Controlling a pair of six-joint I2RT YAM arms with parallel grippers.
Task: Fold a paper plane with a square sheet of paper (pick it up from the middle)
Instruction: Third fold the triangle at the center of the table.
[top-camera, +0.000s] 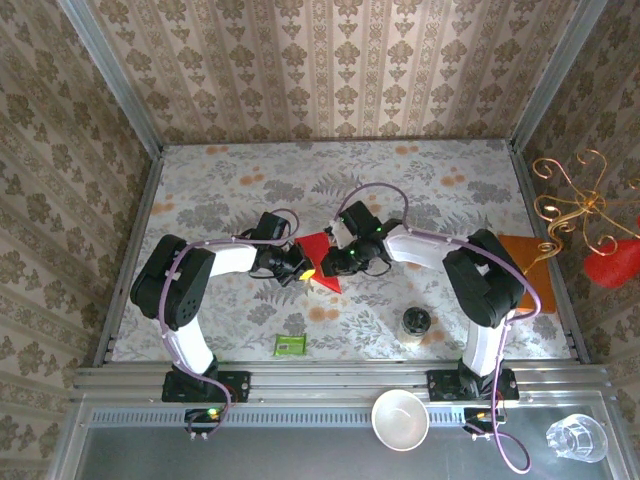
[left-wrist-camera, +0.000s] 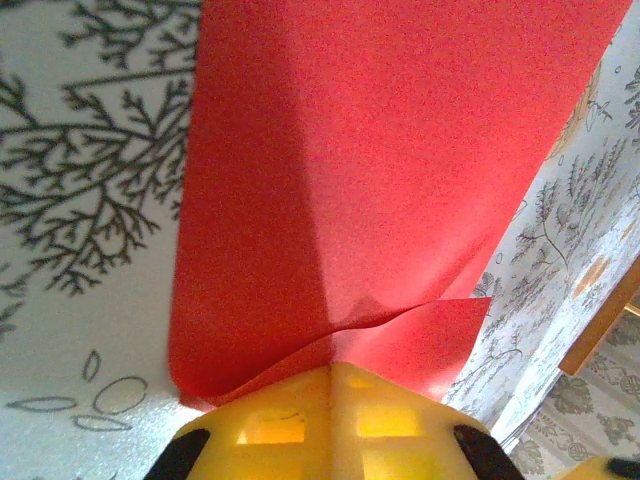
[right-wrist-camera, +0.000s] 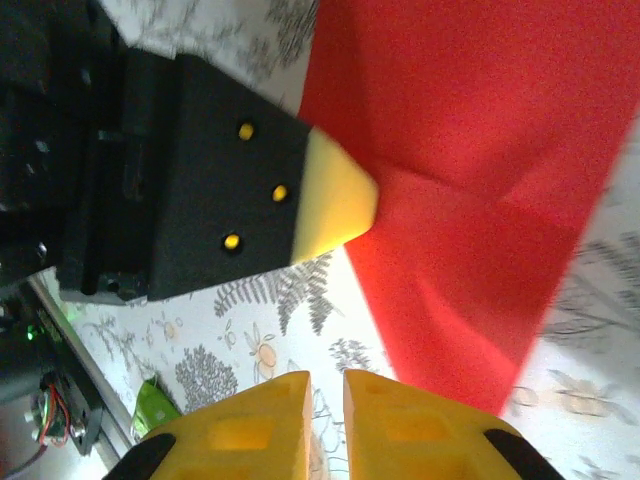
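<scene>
The floral-patterned worktop (top-camera: 440, 200) carries both arms, which reach in from the near edge and meet at its centre. There lies the square sheet of paper (top-camera: 326, 280) — bright red, already creased into a smaller pointed shape. From above, its long axis runs roughly from the far side toward the near edge, leaning a little to the right. The broader end is farther away and the sharp tip points at the near edge.

An orange pad (top-camera: 522, 262) lies flat against the right edge, well apart from the paper. A small dark-lidded jar (top-camera: 416, 324) stands near the near edge, right of centre, and a green packet (top-camera: 290, 345) lies left of it by the same edge.

The left end effector (left-wrist-camera: 330, 372) is clenched, its yellow fingers pressed together on the paper's edge, where a loose flap lifts and curls. The right end effector (right-wrist-camera: 327, 385) hovers just beside the paper's tip. Its fingers are nearly together with a thin slit between them, grasping nothing.
</scene>
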